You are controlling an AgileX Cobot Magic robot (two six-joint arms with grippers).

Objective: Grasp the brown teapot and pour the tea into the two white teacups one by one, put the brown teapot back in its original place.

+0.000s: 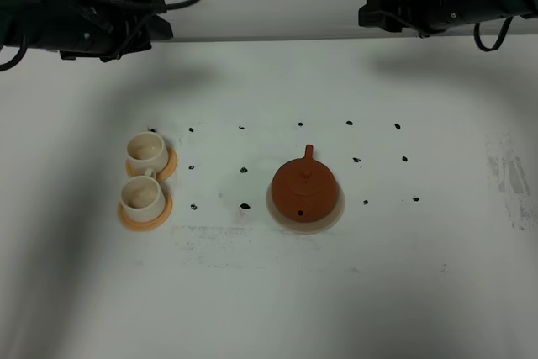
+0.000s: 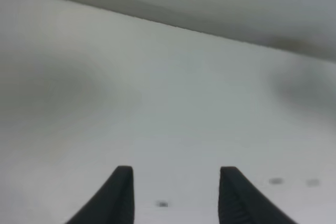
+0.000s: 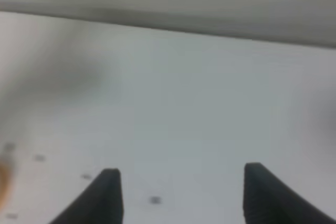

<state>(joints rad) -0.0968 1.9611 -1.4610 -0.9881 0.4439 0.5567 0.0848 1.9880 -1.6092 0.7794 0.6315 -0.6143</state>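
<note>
Wrist views alone show the left pincer (image 2: 176,170) and the right pincer (image 3: 181,169) each spread above the desk (image 1: 420,275), while the high view alone shows the brown teapot (image 1: 304,191) on its beige coaster (image 1: 271,206) mid-desk, right of the two white teacups (image 1: 141,194), long axis near-to-far, narrow stub pointing far.

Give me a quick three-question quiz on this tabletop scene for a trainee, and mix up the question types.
1. True or false: the squat reddish-brown clay teapot sits on the flat pale beige round coaster.
2. In the high view, the two small cream-white teacups on orange saucers stand: A) left of the teapot, B) right of it, C) behind it.
3. Fill in: the left gripper and right gripper are both ____, holding nothing.
Key: 1 true; 2 A; 3 open.
</note>
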